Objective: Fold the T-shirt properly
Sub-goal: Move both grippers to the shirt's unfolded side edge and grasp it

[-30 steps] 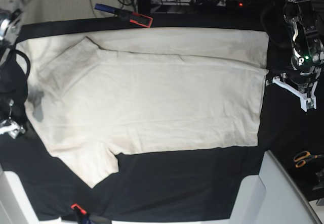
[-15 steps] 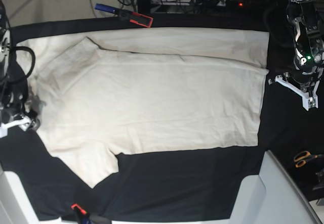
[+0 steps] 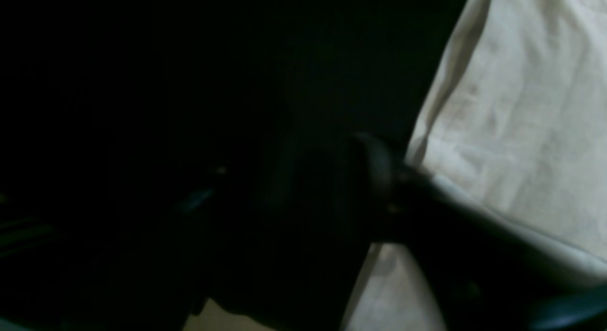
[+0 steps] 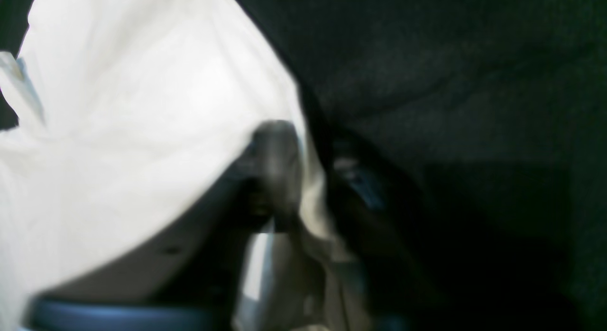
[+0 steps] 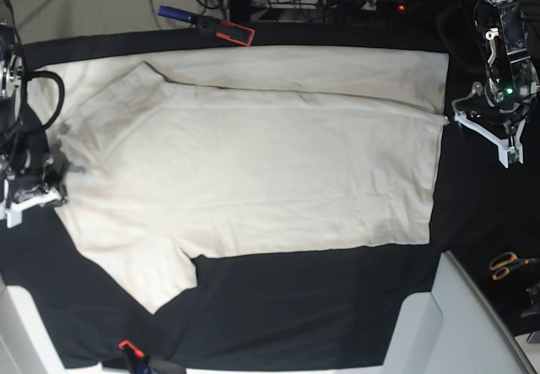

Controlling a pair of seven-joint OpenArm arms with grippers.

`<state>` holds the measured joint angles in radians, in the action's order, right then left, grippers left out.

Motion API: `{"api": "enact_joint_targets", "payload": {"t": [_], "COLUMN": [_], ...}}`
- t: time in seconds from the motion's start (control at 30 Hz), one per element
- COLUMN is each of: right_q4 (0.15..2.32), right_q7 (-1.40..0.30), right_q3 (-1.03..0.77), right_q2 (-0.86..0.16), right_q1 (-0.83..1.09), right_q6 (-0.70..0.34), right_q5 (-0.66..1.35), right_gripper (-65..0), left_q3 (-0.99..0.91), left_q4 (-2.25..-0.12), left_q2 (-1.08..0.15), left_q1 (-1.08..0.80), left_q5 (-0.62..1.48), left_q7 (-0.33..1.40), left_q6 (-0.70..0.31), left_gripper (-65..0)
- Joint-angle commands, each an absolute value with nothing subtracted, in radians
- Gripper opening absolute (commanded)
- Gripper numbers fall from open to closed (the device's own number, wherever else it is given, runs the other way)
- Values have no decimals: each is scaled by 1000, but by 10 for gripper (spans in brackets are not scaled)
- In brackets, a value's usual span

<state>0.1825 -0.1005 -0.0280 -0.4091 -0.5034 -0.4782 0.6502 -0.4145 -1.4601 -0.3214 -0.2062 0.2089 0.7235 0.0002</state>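
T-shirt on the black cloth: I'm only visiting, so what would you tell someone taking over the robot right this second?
Right gripper: at the collar end, and it is still partly open, closing on the T-shirt edge; the view is blurred.
Left gripper: at the hem end, right by the fabric; it is about half open and still opening, not gripping.
T-shirt: spread flat on the black table cloth.
Done: the far long side appears folded in over the body.
Left: the near sleeve sticks out unfolded; fold that side in, then fold the shirt across its length.
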Motion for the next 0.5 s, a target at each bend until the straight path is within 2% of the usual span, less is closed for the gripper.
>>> {"api": "enact_joint_targets", "payload": {"t": [0.0,0.07,0.2,0.37,0.47], "right_q4": [191,191,191,191,208], "right_q7": [-91,-91,-91,-93,-97], "right_q3": [-31,-33,-28,-31,-28], "right_q2": [-423,-423,-423,-421,-421], "right_q1": [-529,-529,-529,-529,-529], "right_q6": [-479,-479,-479,-484,-486], "right_q5": [654,654,654,654,654], "right_gripper": [-650,-639,-645,-645,-647], "left_q3": [-418,-418,-417,-414,-335], "left_q4": [-1480,-1475,-1399,-1234,-1121], "left_q2": [-340,-340,-340,-337,-338], "left_q1": [-197,-165,-74,67,147], "left_q5": [202,203,205,206,211], "left_q7": [708,708,708,710,708], "left_q6": [5,5,5,5,5], "left_gripper": [-179,-140,-105,-35,0]}}
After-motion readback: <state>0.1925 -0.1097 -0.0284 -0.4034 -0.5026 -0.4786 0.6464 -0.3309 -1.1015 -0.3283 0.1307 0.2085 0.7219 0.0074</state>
